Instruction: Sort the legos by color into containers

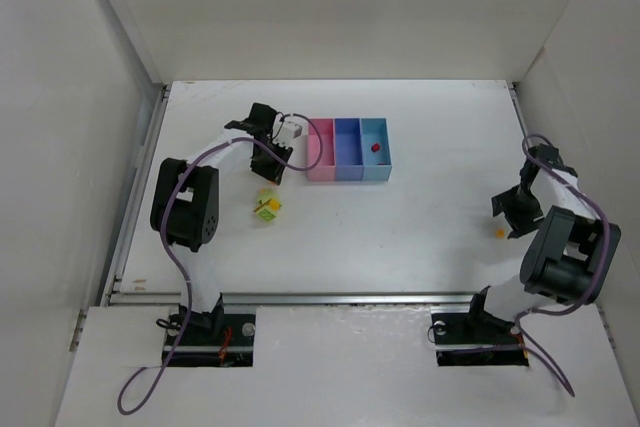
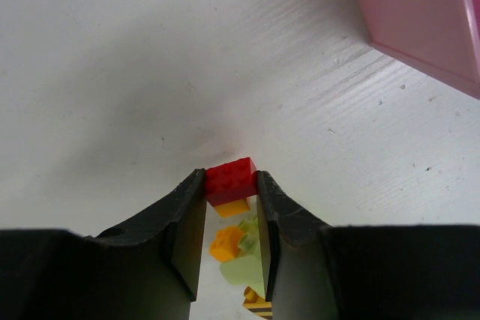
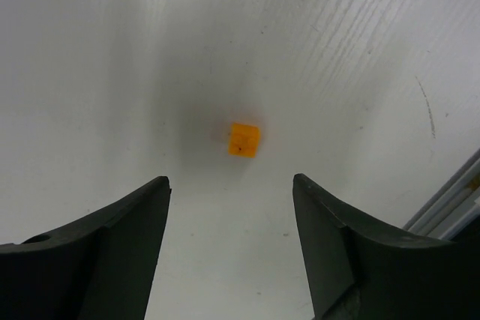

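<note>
My left gripper (image 2: 229,183) is shut on a red lego (image 2: 231,176), held above the table just left of the pink container (image 1: 321,173). A yellow piece (image 2: 233,207) shows right under the red one; I cannot tell if it is attached. Below lie orange (image 2: 223,243) and lime green (image 2: 244,269) legos, a small cluster (image 1: 267,208) in the top view. The purple-blue container (image 1: 347,175) is in the middle, and the light blue one (image 1: 385,152) holds a red lego (image 1: 375,147). My right gripper (image 3: 231,181) is open over a lone orange lego (image 3: 244,139), which lies just ahead of the fingertips.
White walls enclose the table on three sides. A metal rail (image 3: 450,204) runs close to the right gripper along the table's right edge. The left arm's elbow (image 1: 185,205) stands left of the lego cluster.
</note>
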